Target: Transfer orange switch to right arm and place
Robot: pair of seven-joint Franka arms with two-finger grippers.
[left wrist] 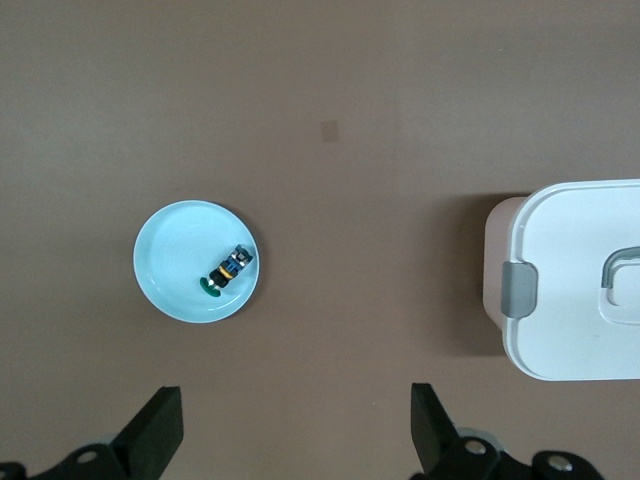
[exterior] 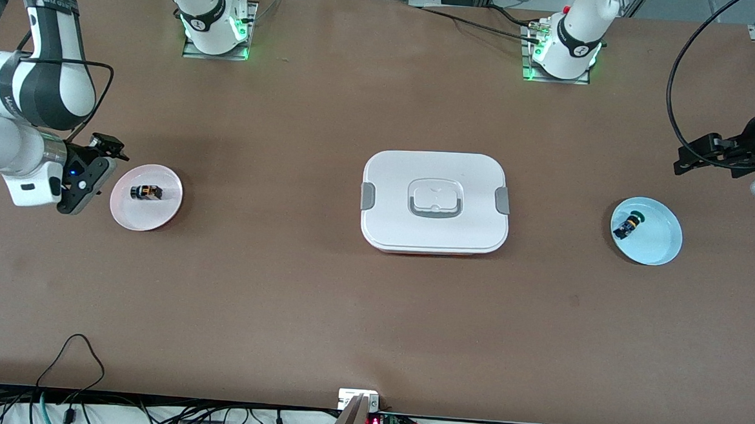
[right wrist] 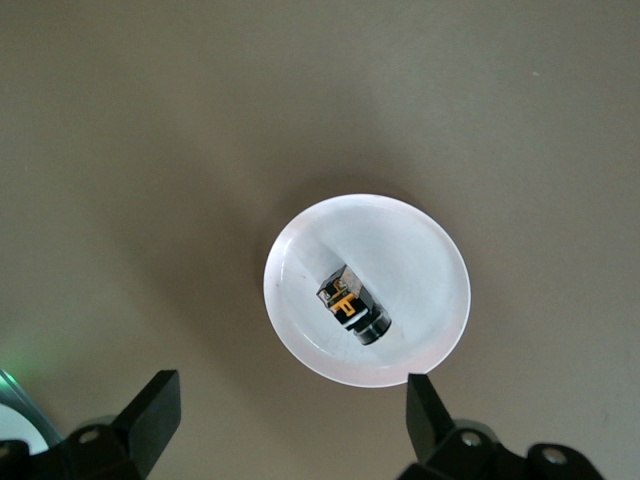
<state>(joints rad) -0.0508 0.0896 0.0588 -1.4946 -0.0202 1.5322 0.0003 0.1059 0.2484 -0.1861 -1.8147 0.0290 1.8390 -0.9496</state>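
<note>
The small black cylindrical orange switch [right wrist: 353,309] on the pink plate [exterior: 168,209] — probably light, stiff, slippery — grip across its barrel; left gripper [left wrist: 292,432] and right gripper [right wrist: 288,425] both hang with fingers open.

I see a wide brown worktop [exterior: 282,297]. At its middle sits a white rectangular lidded container [exterior: 435,202] with rounded corners, grey clips at both short ends and a grey-framed handle recess on top. Toward the left arm's end lies a round pale blue plate [exterior: 657,243], and on it a small black-and-blue switch with a green cap [exterior: 627,225] lies on its side. Toward the right arm's end lies a round pale pink plate [exterior: 135,215].
</note>
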